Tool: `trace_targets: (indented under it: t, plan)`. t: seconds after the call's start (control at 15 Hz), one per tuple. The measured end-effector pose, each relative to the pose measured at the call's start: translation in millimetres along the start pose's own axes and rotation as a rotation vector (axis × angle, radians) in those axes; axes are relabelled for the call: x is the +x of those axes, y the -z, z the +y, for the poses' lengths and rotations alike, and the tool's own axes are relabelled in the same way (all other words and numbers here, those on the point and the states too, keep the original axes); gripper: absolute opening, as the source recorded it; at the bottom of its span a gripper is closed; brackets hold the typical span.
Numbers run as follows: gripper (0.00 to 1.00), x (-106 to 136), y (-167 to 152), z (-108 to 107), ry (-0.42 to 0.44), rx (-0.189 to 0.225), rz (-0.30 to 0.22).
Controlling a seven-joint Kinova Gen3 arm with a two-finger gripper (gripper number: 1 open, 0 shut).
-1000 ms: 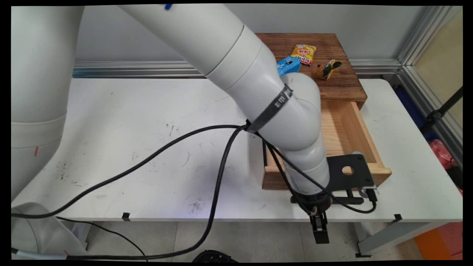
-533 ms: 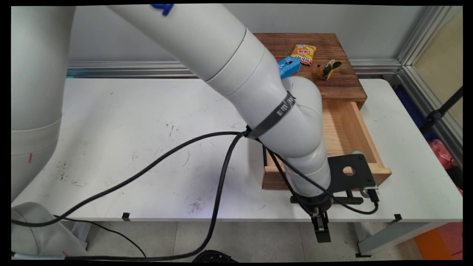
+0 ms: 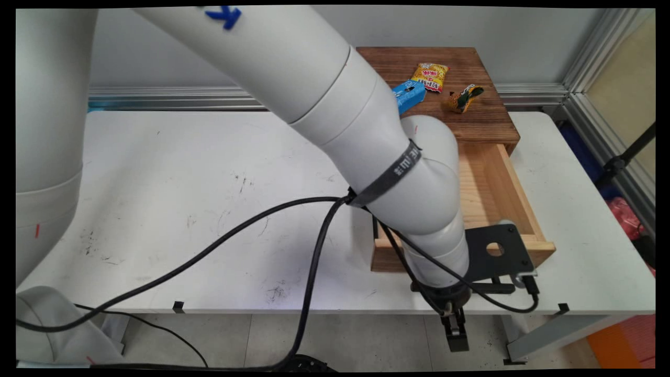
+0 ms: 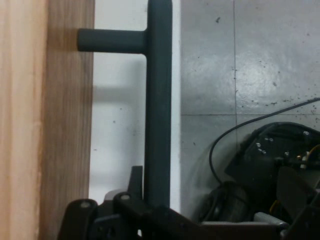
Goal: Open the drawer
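Note:
A wooden cabinet [image 3: 484, 123] stands at the table's far right with its drawer [image 3: 492, 193] pulled out; what shows of the drawer's inside is bare. The drawer's black bar handle [image 3: 494, 287] [image 4: 158, 100] lies just inside the table's near edge. My gripper [image 3: 456, 337] [image 4: 150, 200] points down at the floor in front of the drawer. It is open around the handle, and the bar runs into the linkage in the hand view. The arm hides the drawer's left part.
On the cabinet top lie a yellow snack packet [image 3: 430, 76], a blue packet [image 3: 408, 95] and a small dark wrapped sweet [image 3: 465, 97]. Black cables [image 3: 314, 251] hang from the arm over the white table [image 3: 183, 183]. Grey floor tiles [image 4: 250, 75] show below the handle.
The hand has moved a little toward the table's near edge, and the drawer front has come out slightly with it.

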Motion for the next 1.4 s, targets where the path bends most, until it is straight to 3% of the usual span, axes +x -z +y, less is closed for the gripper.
trace_targets:
  t: [1.4]
  plan:
    - [1.0, 0, 12, 21, -0.005, -0.048, 0.014]
